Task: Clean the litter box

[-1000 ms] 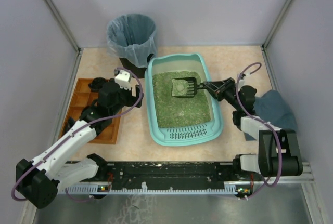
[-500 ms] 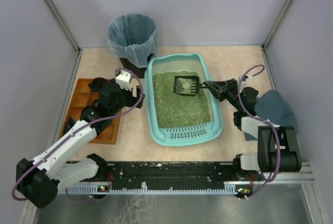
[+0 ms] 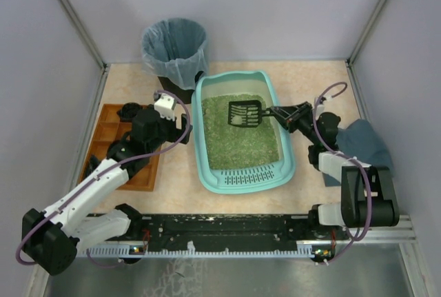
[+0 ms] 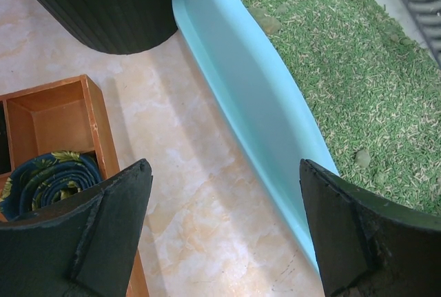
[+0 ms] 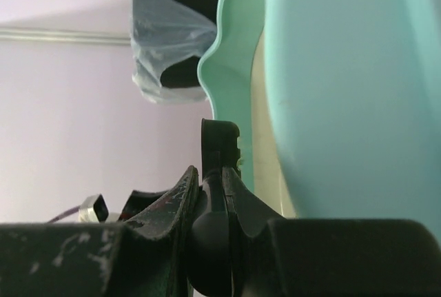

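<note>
Litter box (image 3: 248,178) mid-worktop, grate lip toward near edge; right end effector (image 3: 279,113) clamped on scoop (image 3: 244,114) handle, scoop head over far litter; left end effector (image 4: 222,193) wide open, empty, beside box's left wall; slide scoop flat under clumps (image 4: 362,158), shake gently, lift level.

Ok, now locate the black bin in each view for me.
Top external: the bin stands at the back, left of centre, by the far corner of the litter box.
Left wrist: top left, cut off by the frame.
Right wrist: upper left, behind the teal rim.
Shared landmark: that teal rim.
</note>
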